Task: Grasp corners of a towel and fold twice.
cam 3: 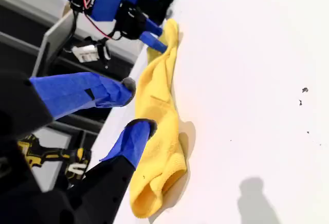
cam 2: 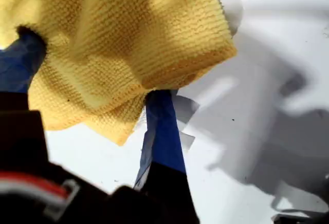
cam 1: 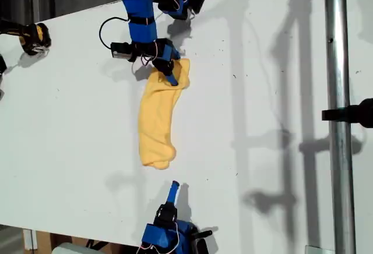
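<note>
- Two blue arms are seen over a white table (cam 1: pixel 70 126) in the exterior view, one reaching in from the upper middle of the frame and one from the lower middle.
- The towel (cam 1: pixel 157 120) is laid as a long bunched strip at the centre of the exterior view, running from the upper arm's jaws down towards the lower arm.
- My first gripper (cam 1: pixel 169 74) is closed on the towel at its upper end; in the first wrist view the yellow cloth (cam 2: pixel 128 44) is seen pinched and draped over the blue fingers (cam 2: pixel 162 131), with one loose corner hanging at the upper right of that frame.
- My second gripper (cam 1: pixel 173 189) is held just below the towel's lower end in the exterior view, apart from the cloth.
- Its jaws are parted, as shown in the second wrist view, where the two blue fingers (cam 3: pixel 131 142) are spread with nothing between them and the towel (cam 3: pixel 164 147) is seen just beyond them.
- A yellow-and-black tool (cam 1: pixel 35 37) is seen at the upper left of the exterior view.
- A metal pole (cam 1: pixel 338 114) is seen running down the right of the exterior view.
</note>
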Robot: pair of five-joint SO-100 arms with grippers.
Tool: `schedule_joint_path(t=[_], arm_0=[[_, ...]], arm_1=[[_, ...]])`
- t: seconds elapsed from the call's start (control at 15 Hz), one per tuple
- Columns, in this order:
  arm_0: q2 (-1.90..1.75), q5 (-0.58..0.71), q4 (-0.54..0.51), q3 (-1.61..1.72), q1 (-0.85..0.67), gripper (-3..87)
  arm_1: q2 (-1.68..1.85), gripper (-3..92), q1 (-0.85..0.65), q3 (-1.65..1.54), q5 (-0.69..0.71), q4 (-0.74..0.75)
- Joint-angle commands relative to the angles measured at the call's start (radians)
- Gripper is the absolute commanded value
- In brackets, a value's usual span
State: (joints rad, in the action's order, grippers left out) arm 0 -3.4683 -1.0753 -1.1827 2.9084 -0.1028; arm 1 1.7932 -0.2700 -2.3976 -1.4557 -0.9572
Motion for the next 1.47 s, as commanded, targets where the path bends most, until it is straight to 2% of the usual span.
schedule_joint_path(t=[0.0,0.13,0.2,0.33,0.53,0.73,0.87,1.0,1.07,1.27,1.4], arm_0=[[-0.006,-0.011,-0.011,-0.038,0.018,10.6],[-0.006,-0.014,-0.012,-0.041,0.026,10.6],[-0.006,-0.017,-0.012,-0.041,0.031,10.6],[-0.006,-0.017,-0.012,-0.041,0.032,10.6],[-0.006,-0.008,-0.012,-0.041,0.028,10.5],[-0.006,0.0,-0.012,-0.043,0.026,10.4],[-0.006,-0.002,-0.012,-0.043,0.034,10.4],[-0.006,0.003,-0.014,-0.044,0.035,10.4],[-0.006,0.006,-0.014,-0.044,0.035,10.4],[-0.006,0.015,-0.012,-0.044,0.028,10.3],[-0.006,0.011,-0.012,-0.043,0.032,10.3]], arm_1=[[-0.063,25.0,-0.034,0.117,0.052,0.037],[-0.084,3.3,-0.064,0.138,0.087,0.04],[-0.08,0.1,-0.072,0.137,0.109,0.031],[-0.037,0.1,-0.057,0.141,0.146,-0.054],[0.121,0.0,0.052,0.189,0.13,-0.353],[0.318,-0.1,0.236,0.233,-0.002,-0.609],[0.431,-0.1,0.4,0.238,-0.12,-0.709],[0.575,-0.1,0.528,0.224,-0.193,-0.68],[0.626,-0.1,0.528,0.173,-0.187,-0.6],[0.532,-0.1,0.42,0.135,-0.044,-0.272],[0.388,-0.1,0.347,0.262,0.057,-0.189]])
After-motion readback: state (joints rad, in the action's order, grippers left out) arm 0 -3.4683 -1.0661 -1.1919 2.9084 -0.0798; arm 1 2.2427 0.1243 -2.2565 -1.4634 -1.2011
